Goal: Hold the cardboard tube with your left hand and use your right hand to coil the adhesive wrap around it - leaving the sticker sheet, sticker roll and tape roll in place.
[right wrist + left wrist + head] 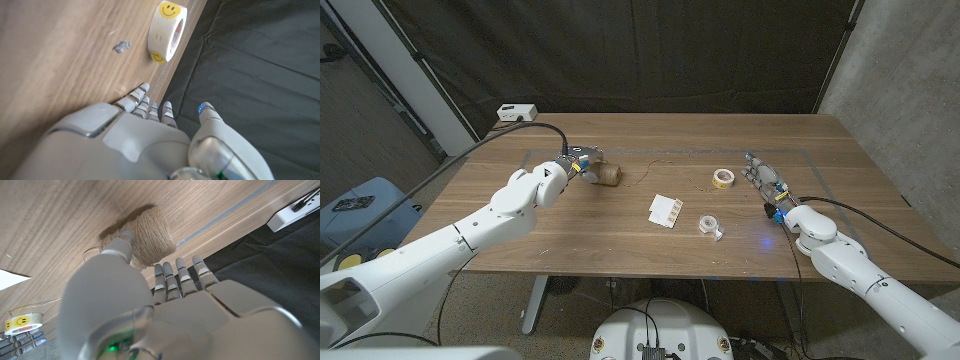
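A: What's the setting?
B: A wooden table (620,225), black curtain (620,50) behind, grey wall (900,70) on the right.
A: The hands?
B: The left hand (572,163) is open beside the twine-covered cardboard tube (608,175) at the table's far left. The right hand (767,183) holds nothing, fingers outstretched, beside the sticker roll (723,178).

Wooden counter (620,235), thin taped rectangle outline on its surface. Twine-wrapped tube (609,176) lies on it right at the left hand's fingers (172,278), loose strand trailing off it toward the middle. White sticker sheet (666,210) lies flat mid-counter, between the two hands. Clear tape roll (710,225) just beside it, nearer the right fingers (757,170). Smiley sticker roll (723,178) lies flat close to the right fingertips.
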Robot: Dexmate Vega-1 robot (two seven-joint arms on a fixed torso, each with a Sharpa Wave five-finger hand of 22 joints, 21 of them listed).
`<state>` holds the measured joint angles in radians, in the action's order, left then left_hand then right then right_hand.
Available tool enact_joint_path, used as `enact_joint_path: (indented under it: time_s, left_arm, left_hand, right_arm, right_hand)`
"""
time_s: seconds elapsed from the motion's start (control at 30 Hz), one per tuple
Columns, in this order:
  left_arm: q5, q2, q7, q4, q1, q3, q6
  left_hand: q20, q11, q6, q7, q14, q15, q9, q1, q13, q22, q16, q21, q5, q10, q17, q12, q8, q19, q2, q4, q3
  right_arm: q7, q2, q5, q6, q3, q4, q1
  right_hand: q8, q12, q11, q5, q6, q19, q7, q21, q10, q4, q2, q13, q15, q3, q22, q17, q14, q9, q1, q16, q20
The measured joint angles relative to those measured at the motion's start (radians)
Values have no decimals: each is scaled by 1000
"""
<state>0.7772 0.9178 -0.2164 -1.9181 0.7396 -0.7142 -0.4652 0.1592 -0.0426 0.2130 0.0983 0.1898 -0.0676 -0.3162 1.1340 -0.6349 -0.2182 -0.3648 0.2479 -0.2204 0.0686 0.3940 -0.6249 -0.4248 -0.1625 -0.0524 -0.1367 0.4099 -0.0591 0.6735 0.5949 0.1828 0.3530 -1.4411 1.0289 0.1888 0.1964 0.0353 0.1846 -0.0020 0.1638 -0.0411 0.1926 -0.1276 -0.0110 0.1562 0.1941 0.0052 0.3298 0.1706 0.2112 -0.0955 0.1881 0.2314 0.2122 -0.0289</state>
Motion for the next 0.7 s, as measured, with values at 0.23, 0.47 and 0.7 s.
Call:
enact_joint_path:
  time_s: [0.23, 0.47, 0.7]
  left_arm:
    - [8, -14, 4, 18, -7, -10, 4]
    - [9, -37, 7, 45, -15, -23, 2]
    - [8, -46, 22, 59, -17, -30, -1]
  left_hand:
    - [-1, 6, 45, -13, 34, 12, 10, 0, 18, 0, 0, 8, 0, 48, -13, 0, 0, -14, 0, -10, 10]
    - [-3, 18, 97, -19, 81, 23, 18, 0, 39, 5, 0, 15, 0, 104, -22, -3, -12, -30, 0, -21, 29]
    - [-6, 37, 174, -28, 167, 48, 18, 21, 58, 5, -28, 25, 4, 181, -22, -13, -47, -63, 6, -40, 62]
  right_arm:
    - [1, 2, 2, 0, -3, 3, 5]
    - [2, 3, 10, -1, -4, 5, 8]
    - [2, 3, 12, -7, -5, 5, 8]
  right_hand:
    - [0, 0, 0, 0, 0, 0, 0, 0, 0, 0, 0, 0, 0, 0, 0, 0, 0, 0, 0, 0, 0]
    - [0, 0, 0, 0, 0, 0, 0, 0, 0, 0, 0, 0, 0, 0, 0, 0, 0, 0, 0, 0, 0]
    - [0, 0, 0, 0, 0, 1, 0, 0, 0, 0, 0, 0, 0, 0, 0, 0, 0, 0, 0, 0, -1]
